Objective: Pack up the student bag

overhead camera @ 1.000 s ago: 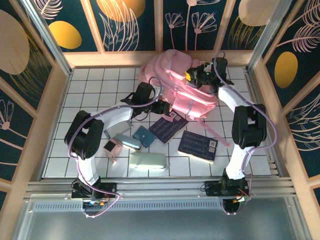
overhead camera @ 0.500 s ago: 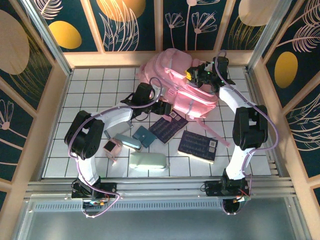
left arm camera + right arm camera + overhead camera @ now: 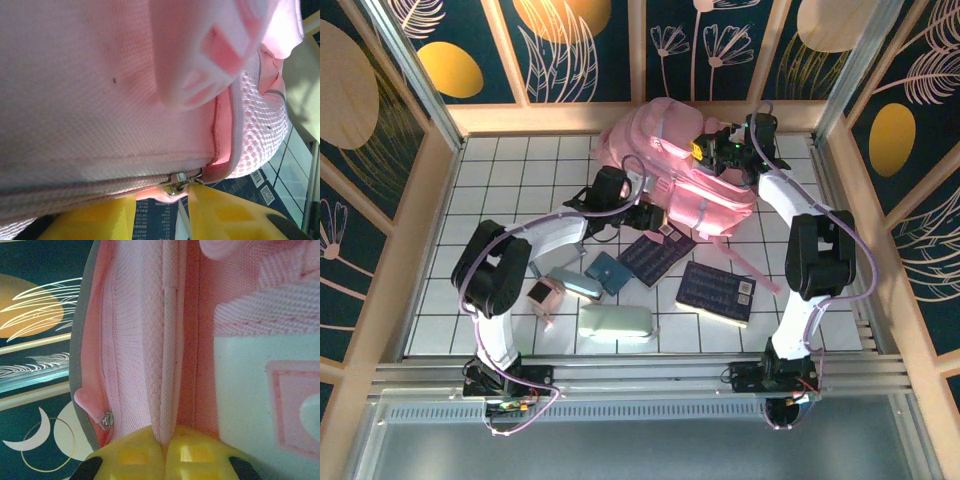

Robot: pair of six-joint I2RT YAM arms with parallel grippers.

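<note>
**Barely a shift in the last second: both grippers at the student bag, nothing packed**

The right gripper (image 3: 165, 432) has its yellow fingertips pressed together on a raised seam of pink fabric, pinching it beside an open-looking pocket mouth. A small metal zip slider (image 3: 105, 420) hangs at that pocket's left lip.

The left gripper (image 3: 182, 192) shows a narrow gap between its fingers (image 3: 95, 220). A second zip slider (image 3: 176, 183) sits right at their tips. Whether its pull is nipped I cannot tell.

Over the last second the right gripper has hardly moved. The left arm has shifted slightly, and the items on the table lie as they did. I judge this to be the opening step: one hand steadies the cloth while the other works a zip.

The student bag (image 3: 680, 170) lies at the back of the white tiled table (image 3: 500, 180), right of centre, with a gripper at either side.

The count:
- one bag
- two dark blue patterned notebooks (image 3: 657, 252) (image 3: 717, 290)
- one teal wallet-like item (image 3: 608, 272)
- one pale green pouch (image 3: 615, 321)
- one light blue case (image 3: 572, 284)
- one small pink item (image 3: 540, 293)
- one flat grey item

All seven loose items lie on the tiles in front of the bag.
</note>
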